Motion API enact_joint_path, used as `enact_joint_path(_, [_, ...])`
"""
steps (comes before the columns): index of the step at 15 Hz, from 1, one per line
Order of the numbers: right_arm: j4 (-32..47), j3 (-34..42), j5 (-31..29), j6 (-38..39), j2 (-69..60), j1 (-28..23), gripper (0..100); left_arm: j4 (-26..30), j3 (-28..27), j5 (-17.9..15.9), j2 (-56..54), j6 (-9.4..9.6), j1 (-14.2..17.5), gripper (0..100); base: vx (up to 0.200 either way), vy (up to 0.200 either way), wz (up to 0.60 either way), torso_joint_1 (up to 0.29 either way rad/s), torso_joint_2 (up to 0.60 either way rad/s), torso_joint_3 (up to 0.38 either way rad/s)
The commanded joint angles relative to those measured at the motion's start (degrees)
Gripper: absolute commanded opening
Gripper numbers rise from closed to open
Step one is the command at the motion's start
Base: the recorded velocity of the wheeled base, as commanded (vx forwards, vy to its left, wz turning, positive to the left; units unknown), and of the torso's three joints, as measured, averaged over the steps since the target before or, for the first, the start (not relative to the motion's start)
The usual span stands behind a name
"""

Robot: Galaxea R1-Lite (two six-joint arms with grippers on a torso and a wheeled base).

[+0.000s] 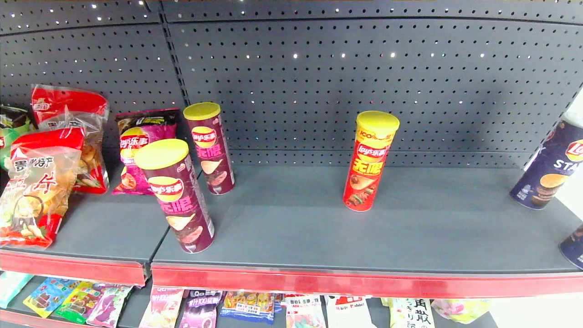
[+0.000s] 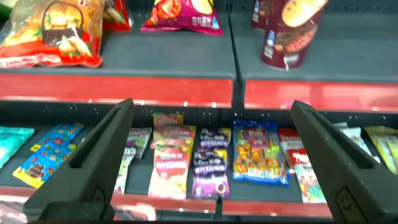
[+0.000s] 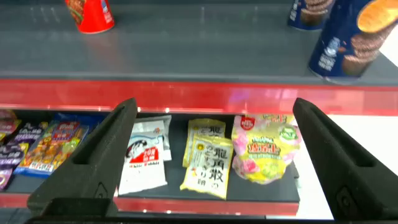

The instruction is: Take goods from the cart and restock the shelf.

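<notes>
A dark grey perforated metal back panel rises behind a flat, matte grey shelf, whose front edge carries a glossy red price rail. On the left of the shelf, crinkled clear-and-red snack bags lean against each other, with a shiny magenta chip bag propped against the panel beside them.

Five smooth cylindrical chip canisters stand upright and apart. A maroon canister with a yellow plastic lid is near the front edge, and a second maroon canister is behind it. A red canister stands alone mid-shelf. A navy canister is at the far right, with another navy canister nearer the front.

Both arms hang below the rail. The left gripper has its angular black fingers spread wide with nothing between them. The right gripper is spread just as wide and also holds nothing.

On the lower shelf, flat glossy sweet packets lie in a row, and a puffy pink-and-green bag lies farther right.
</notes>
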Motion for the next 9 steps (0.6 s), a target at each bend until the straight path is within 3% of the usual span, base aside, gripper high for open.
enact_joint_path(1, [0.0, 0.0, 0.0, 0.0, 0.0, 0.1, 100, 0.0, 0.0, 0.0, 0.1, 0.00, 0.0, 100, -0.200, 0.000, 0.00, 0.041, 0.01, -0.002])
enact_joint_path(6, [0.0, 0.0, 0.0, 0.0, 0.0, 0.1, 100, 0.0, 0.0, 0.0, 0.1, 0.00, 0.0, 100, -0.200, 0.000, 0.00, -0.004, 0.00, 0.001])
enact_joint_path(9, [0.0, -0.1, 0.1, 0.0, 0.0, 0.0, 100, 0.0, 0.0, 0.0, 0.1, 0.00, 0.0, 100, 0.000, 0.000, 0.00, 0.000, 0.00, 0.000])
